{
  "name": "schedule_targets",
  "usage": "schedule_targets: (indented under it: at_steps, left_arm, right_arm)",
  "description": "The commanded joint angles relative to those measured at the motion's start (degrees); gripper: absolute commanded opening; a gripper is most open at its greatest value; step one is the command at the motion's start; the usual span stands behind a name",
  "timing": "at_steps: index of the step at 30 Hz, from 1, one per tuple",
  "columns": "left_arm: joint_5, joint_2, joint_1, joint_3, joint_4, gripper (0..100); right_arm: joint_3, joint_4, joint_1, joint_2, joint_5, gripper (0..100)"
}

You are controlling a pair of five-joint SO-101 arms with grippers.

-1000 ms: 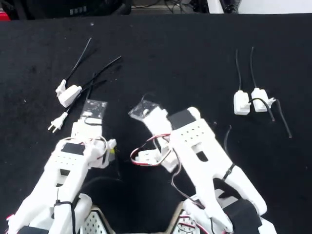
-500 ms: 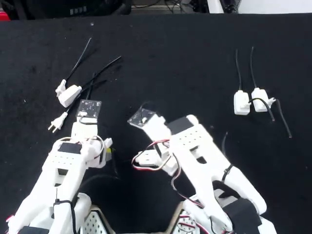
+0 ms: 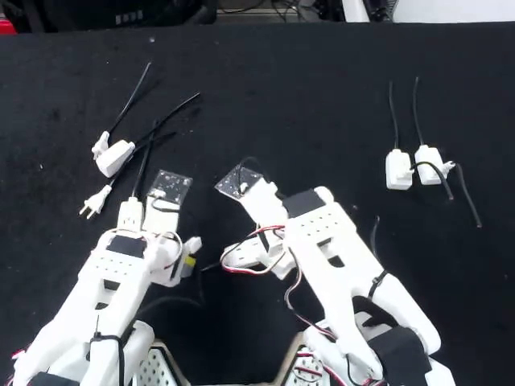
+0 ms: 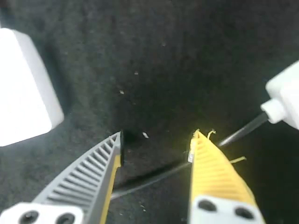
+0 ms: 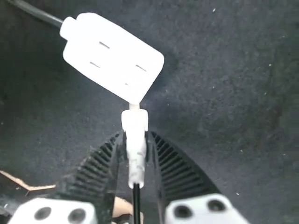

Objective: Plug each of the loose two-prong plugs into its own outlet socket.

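On the black table, a white outlet block (image 3: 113, 157) lies at the left with a small white plug (image 3: 100, 145) beside it and a loose two-prong plug (image 3: 95, 201) nearer me. My left gripper (image 3: 169, 185) (image 4: 156, 140) is open just right of them, straddling a black cable (image 4: 149, 177), with the outlet block (image 4: 23, 93) on one side and another outlet block (image 4: 285, 98) on the other. My right gripper (image 3: 239, 180) (image 5: 135, 154) is shut on a white plug (image 5: 134, 135) whose tip meets the end of a white outlet block (image 5: 112, 63).
Two more white outlet pieces (image 3: 398, 169) (image 3: 429, 163) with thin black cables lie at the right of the table. Black cables (image 3: 161, 121) fan out toward the back from the left group. The table's far edge (image 3: 257, 24) borders clutter.
My left gripper has shifted slightly toward me. My right gripper dipped toward me and came back to nearly the same spot.
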State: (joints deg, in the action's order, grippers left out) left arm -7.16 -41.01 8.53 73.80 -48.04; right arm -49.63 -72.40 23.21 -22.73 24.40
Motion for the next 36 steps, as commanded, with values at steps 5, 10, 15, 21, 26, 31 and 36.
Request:
schedule_targets:
  at_steps: [5,10,15,21,26,31,36]
  left_arm:
    - [-0.6,-0.5,1.9,-1.7,-1.0,24]
    - [-0.1,-0.6,-1.9,-3.5,-1.1,24]
    - [-0.5,-0.6,-13.2,-7.9,-3.6,24]
    - [-3.7,-0.6,-18.4,-6.1,-3.4,24]
    - [-0.3,-0.5,-18.2,-3.6,-3.4,24]
    - [1.1,-0.5,-17.5,-1.5,-3.3,24]
    - [1.1,-0.5,-16.6,-0.5,-1.1,24]
  right_arm:
    - [10.0,-6.9,-2.9,0.0,-1.5,1.0]
    - [16.0,-14.2,-2.4,0.0,-1.7,1.0]
    - [22.5,-19.8,0.9,3.3,-6.2,1.0]
    - [33.2,-25.1,4.6,14.6,-10.7,1.0]
    - [39.5,-26.5,4.6,22.7,-14.5,1.0]
    - [44.6,-26.8,4.5,29.4,-16.2,1.0]
    - [47.8,-28.2,4.4,32.7,-19.2,1.0]
